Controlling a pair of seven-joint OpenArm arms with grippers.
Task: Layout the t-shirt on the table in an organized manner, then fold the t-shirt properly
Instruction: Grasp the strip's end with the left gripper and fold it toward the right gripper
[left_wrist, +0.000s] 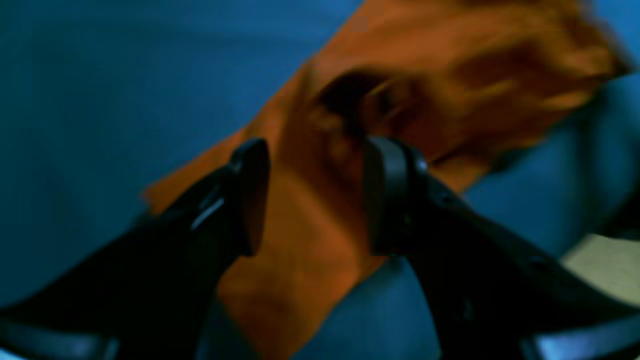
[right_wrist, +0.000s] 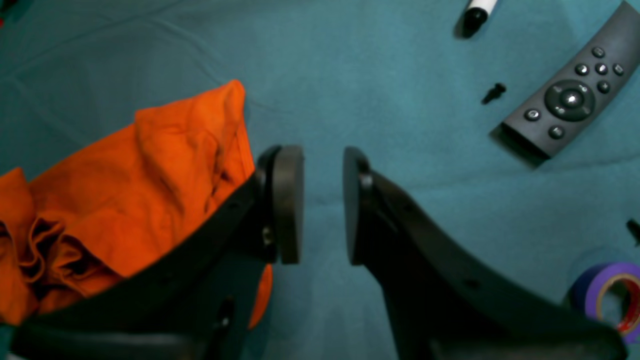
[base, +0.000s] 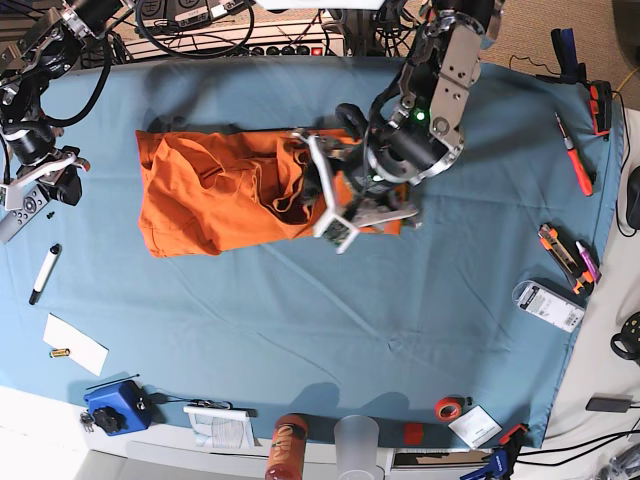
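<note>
Layout stage, early: fold not begun.
T-shirt (base: 215, 195) lies bunched and creased on table (base: 320, 330), w/ sleeves not spread. Left gripper (left_wrist: 315, 197) over shirt's edge, jaws apart, cloth well below them. Right gripper (right_wrist: 322, 205) just beside shirt, jaws parted, empty. Left: flatten, then fold.

Both grippers, left gripper (left_wrist: 315, 197) and right gripper (right_wrist: 322, 205), are matte black with flat rounded pads on curved fingers dotted with small screws. The left arm (base: 440, 75) is grey and black with a green light; black cables trail the right arm (base: 40, 60).
</note>
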